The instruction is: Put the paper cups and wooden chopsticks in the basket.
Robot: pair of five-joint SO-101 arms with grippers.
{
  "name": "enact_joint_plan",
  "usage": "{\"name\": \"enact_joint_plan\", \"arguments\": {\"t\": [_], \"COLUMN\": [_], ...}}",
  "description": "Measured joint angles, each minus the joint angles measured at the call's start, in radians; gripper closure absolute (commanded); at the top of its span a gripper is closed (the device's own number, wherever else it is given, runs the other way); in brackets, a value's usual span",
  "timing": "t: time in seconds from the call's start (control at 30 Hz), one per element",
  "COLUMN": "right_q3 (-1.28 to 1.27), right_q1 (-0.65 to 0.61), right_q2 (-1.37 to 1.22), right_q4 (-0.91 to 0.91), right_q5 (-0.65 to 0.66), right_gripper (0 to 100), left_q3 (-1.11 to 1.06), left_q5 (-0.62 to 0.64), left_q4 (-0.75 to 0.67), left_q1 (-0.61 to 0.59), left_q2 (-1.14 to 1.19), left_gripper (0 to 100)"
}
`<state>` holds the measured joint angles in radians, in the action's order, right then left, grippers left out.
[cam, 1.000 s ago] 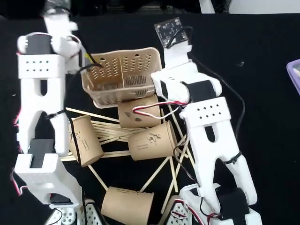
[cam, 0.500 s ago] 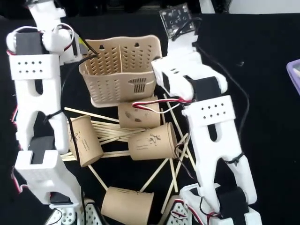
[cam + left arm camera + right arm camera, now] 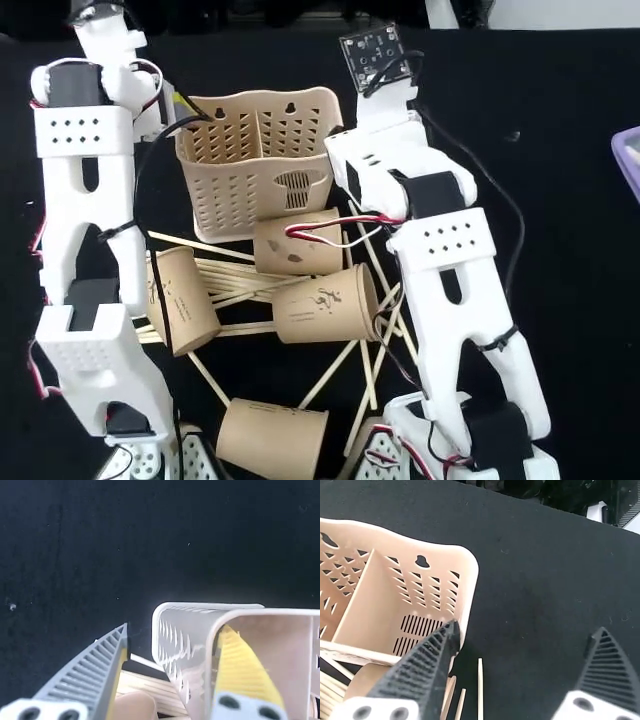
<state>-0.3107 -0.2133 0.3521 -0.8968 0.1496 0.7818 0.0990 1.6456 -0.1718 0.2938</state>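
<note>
From above, the beige basket stands on the black table between the two arms, its divided opening facing up. The left arm reaches to the basket's left corner, where the left gripper meets the rim. The right arm has its wrist pressed close to the basket's right edge. Four paper cups lie on their sides outside the basket. One cup touches the basket's front wall, one lies just below that, one is beside the left arm, and one is near the bottom edge. Wooden chopsticks lie crisscrossed on the table under and between the cups. A purple container shows at the far right edge.

The left wrist camera shows the left gripper parted and straddling the basket at its corner. The yellow-faced finger is inside the basket and the ribbed grey finger is outside. There is a dark gap between the outer finger and the wall, so the gripper is not clamped on anything. Chopsticks lie below that gap, next to the rounded side of a cup.

The right wrist camera shows the right gripper spread wide and holding nothing. One black finger is at the basket's outer corner and the other is over bare table. Whether the near finger touches the wall cannot be told. Chopsticks and a cup lie beneath, against the basket's lower wall.
</note>
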Motion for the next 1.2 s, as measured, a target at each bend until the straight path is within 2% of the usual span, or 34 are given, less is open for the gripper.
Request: {"name": "enact_joint_plan", "arguments": {"t": [0.1, 0.17, 0.3, 0.4, 0.57, 1.07, 1.2], "right_q3": [0.002, 0.002, 0.002, -0.006, 0.017, 0.063, 0.049], "right_q1": [0.0, 0.0, 0.0, -0.009, -0.023, -0.025, -0.026], "right_q2": [0.0, 0.0, -0.011, -0.04, -0.069, -0.103, -0.11], "right_q4": [0.0, 0.0, -0.002, 0.014, 0.025, 0.021, 0.035], "right_q5": [0.0, 0.0, 0.0, 0.0, 0.0, 0.0, 0.0], "right_gripper": [71.4, 81.5, 99.2, 97.1, 98.8, 98.4, 94.3], "left_q3": [0.063, 0.104, 0.129, 0.094, 0.052, 0.083, 0.074], "left_q5": [0.0, 0.0, 0.0, 0.0, 0.002, 0.002, 0.0], "left_q4": [0.0, 0.0, 0.04, 0.043, 0.038, -0.048, -0.049], "left_q1": [0.0, 0.0, 0.003, 0.021, 0.06, 0.061, 0.061], "left_q2": [0.0, 0.0, 0.008, 0.029, 0.052, 0.063, 0.08], "left_gripper": [71, 73, 87, 98, 97, 96, 86]}}
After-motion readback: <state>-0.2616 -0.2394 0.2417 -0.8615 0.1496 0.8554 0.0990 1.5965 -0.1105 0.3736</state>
